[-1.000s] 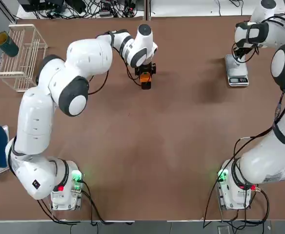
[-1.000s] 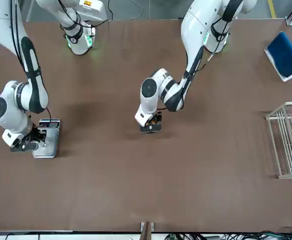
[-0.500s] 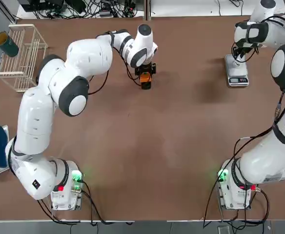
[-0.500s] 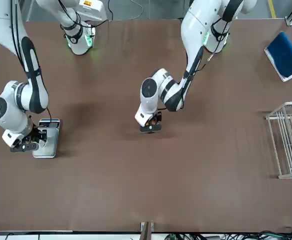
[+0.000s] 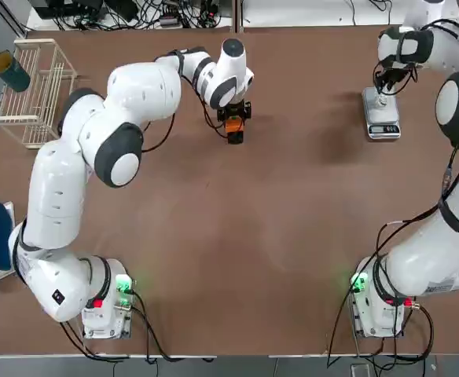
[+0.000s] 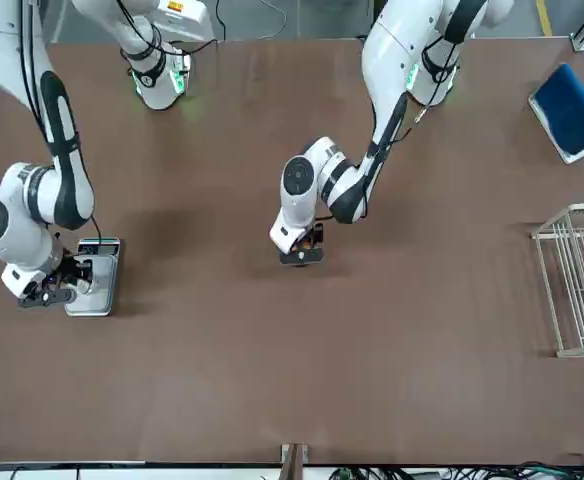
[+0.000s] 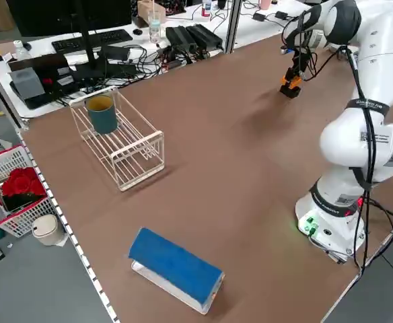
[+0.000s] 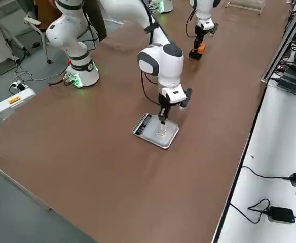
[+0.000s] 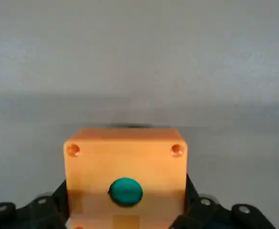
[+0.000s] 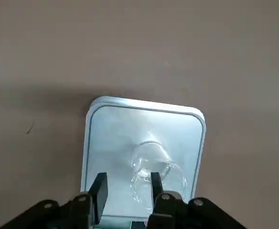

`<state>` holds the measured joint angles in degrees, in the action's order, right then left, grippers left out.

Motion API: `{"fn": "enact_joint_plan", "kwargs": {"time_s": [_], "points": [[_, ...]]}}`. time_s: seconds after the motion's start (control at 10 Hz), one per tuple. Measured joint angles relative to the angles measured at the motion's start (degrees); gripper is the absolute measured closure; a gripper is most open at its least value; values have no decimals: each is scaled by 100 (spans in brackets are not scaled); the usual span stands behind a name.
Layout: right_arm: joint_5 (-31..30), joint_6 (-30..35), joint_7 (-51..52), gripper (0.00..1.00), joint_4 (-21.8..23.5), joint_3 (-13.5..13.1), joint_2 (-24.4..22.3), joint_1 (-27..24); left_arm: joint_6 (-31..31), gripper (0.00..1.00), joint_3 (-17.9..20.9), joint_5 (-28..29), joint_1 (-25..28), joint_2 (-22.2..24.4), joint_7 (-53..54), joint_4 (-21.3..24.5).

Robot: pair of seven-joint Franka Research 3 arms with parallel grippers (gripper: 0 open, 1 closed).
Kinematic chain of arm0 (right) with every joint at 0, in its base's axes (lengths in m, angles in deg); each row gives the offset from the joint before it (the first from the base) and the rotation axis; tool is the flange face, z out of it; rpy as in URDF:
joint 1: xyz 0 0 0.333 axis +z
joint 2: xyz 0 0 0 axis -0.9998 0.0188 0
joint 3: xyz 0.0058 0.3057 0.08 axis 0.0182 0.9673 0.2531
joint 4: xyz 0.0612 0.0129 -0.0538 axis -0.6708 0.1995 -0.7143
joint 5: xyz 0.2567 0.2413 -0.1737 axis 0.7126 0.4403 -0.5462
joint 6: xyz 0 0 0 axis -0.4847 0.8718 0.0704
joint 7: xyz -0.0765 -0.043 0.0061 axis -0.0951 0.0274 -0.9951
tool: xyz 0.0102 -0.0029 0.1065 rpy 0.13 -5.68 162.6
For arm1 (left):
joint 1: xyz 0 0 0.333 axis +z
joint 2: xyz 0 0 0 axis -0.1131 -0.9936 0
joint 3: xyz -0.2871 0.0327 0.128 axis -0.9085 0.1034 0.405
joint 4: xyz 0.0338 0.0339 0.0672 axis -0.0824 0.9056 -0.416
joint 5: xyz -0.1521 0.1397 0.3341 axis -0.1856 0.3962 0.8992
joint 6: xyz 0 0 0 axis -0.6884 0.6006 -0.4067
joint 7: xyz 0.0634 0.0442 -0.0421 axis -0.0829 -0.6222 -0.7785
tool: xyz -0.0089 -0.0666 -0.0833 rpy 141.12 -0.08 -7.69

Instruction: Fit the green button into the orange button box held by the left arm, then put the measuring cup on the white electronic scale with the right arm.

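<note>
Your right claw (image 10: pixel 126 188) hangs open, straight above the tiny clear measuring cup (image 10: pixel 154 167) standing on the white scale's silvery plate (image 10: pixel 115 129); your left claw (image 9: pixel 125 214) grips the orange box (image 9: pixel 125 162), green button (image 9: pixel 125 191) seated.

**Right gripper lifts away from scale**

The right gripper (image 10: pixel 125 191) has pulled up and back from the white electronic scale (image 5: pixel 381 115). In the top view the right arm's wrist (image 5: pixel 402 45) sits farther toward the table's far edge than a second ago; in the front view it has shifted toward the near-left corner. The fingers stand apart, empty, and the measuring cup (image 10: pixel 155 167) is left standing on the scale's plate, clear of them.
</note>
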<state>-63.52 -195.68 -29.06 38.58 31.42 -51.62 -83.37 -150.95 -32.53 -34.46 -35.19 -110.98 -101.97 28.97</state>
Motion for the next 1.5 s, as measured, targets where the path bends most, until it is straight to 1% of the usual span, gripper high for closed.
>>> {"fn": "enact_joint_plan", "kwargs": {"time_s": [0.1,0.2,0.3,0.4,0.5,0.6,0.7,0.9,1.1,1.2,1.3,1.5], "points": [[0,107,0,54,-80,0,-30,1,0,14,0,0,0,0,0,-1],[0,254,0,51,-148,2,-115,3,0,14,-1,0,0,0,0,-3],[0,571,-5,45,-249,10,-273,10,-1,14,-1,-4,0,0,0,-4],[6,1039,-16,33,-417,35,-495,15,-1,14,-2,-11,0,0,0,-5],[12,1564,-60,18,-658,108,-742,16,-1,14,-2,-14,0,0,0,-6],[13,2050,-221,4,-948,248,-948,15,-1,14,-3,-14,0,0,0,-8],[13,2487,-459,0,-1304,432,-1069,15,-1,14,-6,-14,-1,0,-1,-9],[13,3152,-948,0,-2108,807,-1146,-14,-1,14,-11,-16,-1,0,-2,-11],[13,3707,-1294,0,-2774,1259,-1158,-249,-2,14,-28,-17,-6,0,-4,-14],[12,3961,-1396,0,-3038,1370,-1162,-330,-2,14,-33,-18,-8,0,-4,-15],[7,4235,-1477,0,-3285,1397,-1162,-388,-2,14,-35,-18,-9,0,-5,-15],[7,4502,-1490,0,-3577,1522,-1162,-699,-2,14,-38,-18,-17,-1,-7,-13]]}}
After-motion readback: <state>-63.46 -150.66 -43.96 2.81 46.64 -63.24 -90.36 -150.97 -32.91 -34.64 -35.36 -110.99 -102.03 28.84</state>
